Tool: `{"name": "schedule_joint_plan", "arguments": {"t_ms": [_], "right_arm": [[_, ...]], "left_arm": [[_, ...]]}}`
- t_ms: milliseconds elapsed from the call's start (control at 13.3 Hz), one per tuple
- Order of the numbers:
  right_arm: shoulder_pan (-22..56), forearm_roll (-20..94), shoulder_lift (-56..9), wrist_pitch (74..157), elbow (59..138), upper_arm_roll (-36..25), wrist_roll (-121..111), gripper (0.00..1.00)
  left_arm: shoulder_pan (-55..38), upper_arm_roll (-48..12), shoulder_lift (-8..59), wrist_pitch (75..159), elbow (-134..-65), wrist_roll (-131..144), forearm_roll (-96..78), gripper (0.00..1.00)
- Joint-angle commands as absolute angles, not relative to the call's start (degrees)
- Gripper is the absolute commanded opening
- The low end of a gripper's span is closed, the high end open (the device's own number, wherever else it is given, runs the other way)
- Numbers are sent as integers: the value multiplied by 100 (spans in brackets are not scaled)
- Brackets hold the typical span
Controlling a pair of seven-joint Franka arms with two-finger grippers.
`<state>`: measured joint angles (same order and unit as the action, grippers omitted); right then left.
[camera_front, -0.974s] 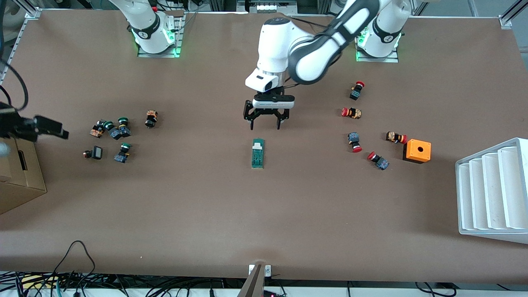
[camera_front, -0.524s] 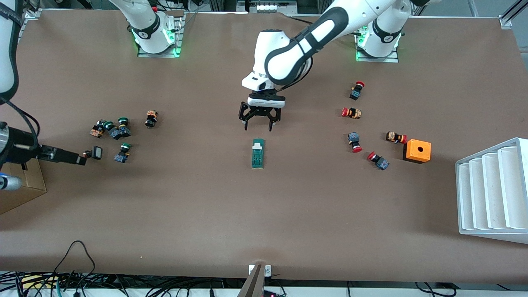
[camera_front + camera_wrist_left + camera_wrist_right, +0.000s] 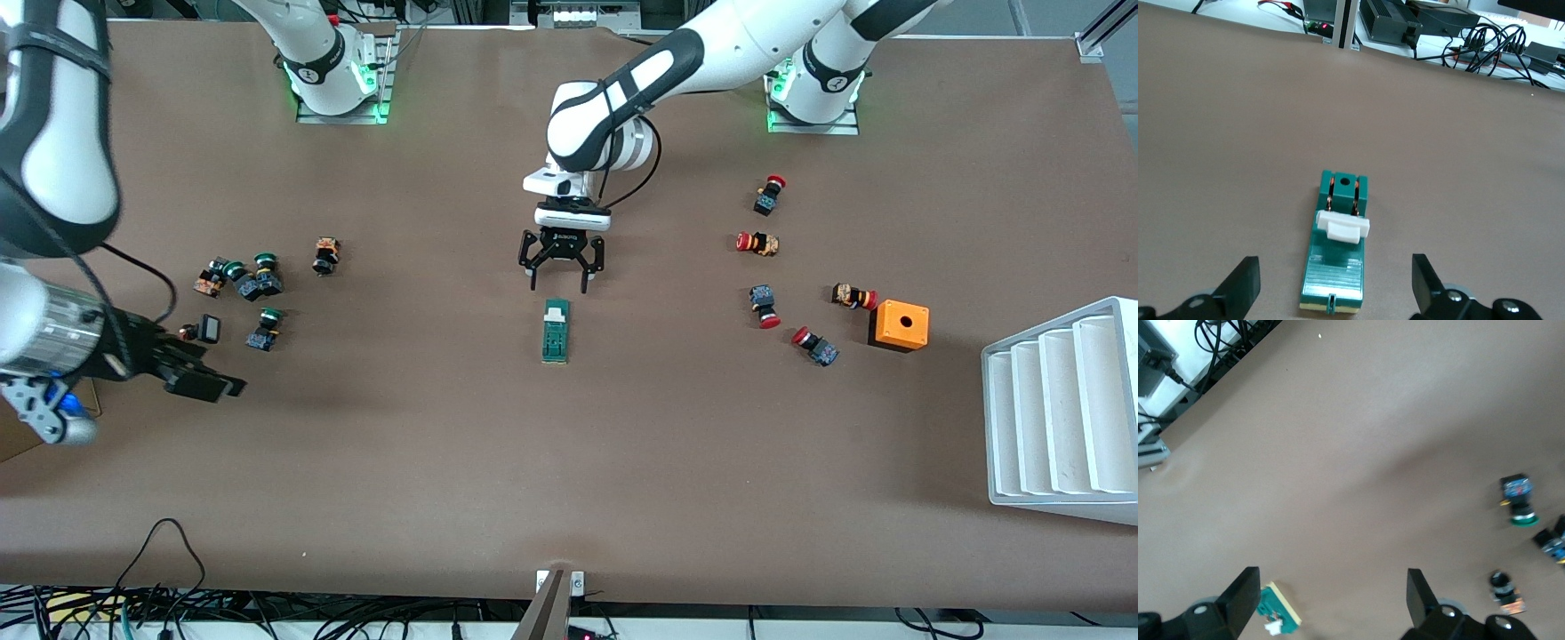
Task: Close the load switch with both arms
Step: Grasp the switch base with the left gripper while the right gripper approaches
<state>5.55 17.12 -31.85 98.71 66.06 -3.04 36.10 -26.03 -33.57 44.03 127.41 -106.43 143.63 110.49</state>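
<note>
The left pincer (image 3: 560, 277) hangs with its fingers spread wide and empty, over the bare worktop (image 3: 569, 462) just short of the load switch (image 3: 556, 331), which lies flat directly ahead of its fingertips with one short end toward it. In the left wrist view the switch (image 3: 1335, 251) sits centred between the two fingertips, its white sliding piece (image 3: 1343, 225) across the green body partway along and two copper contacts showing past it. The right pincer (image 3: 191, 378), also open and holding nothing, is over the worktop toward the right arm's end, well apart from the switch and close to a cluster of green-capped push-buttons (image 3: 252, 284); in the right wrist view the switch (image 3: 1278, 608) is only a small green corner beside one fingertip. The switch looks like a small, light, rigid plastic block that would probably skid on the smooth worktop if pushed from one side only, so one pincer would best clamp the long sides of the green body while the other presses the white slider. The slider is small and may be stiff, calling for a squared, gentle push. Whether the slider now stands fully open cannot be told, its travel direction is not evident, and the right arm's wrist is cut off at the front view's edge.
</note>
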Motion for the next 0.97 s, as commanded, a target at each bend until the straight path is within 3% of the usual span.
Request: {"name": "schedule_joint_plan", "arguments": {"t_ms": [0, 449, 899], "right_arm": [[948, 1811, -3392, 10159, 6468, -360, 4627, 97], [1747, 1802, -3586, 10818, 6845, -360, 6887, 97], [2583, 1723, -3551, 11627, 7698, -369, 8347, 97]], "left_arm": [[-2742, -3278, 4657, 12517, -10468, 14835, 11556, 100], [-2918, -3243, 5229, 11752, -10187, 14959, 12163, 100], [-3286, -2936, 5519, 11637, -9880, 14976, 12226, 100]]}}
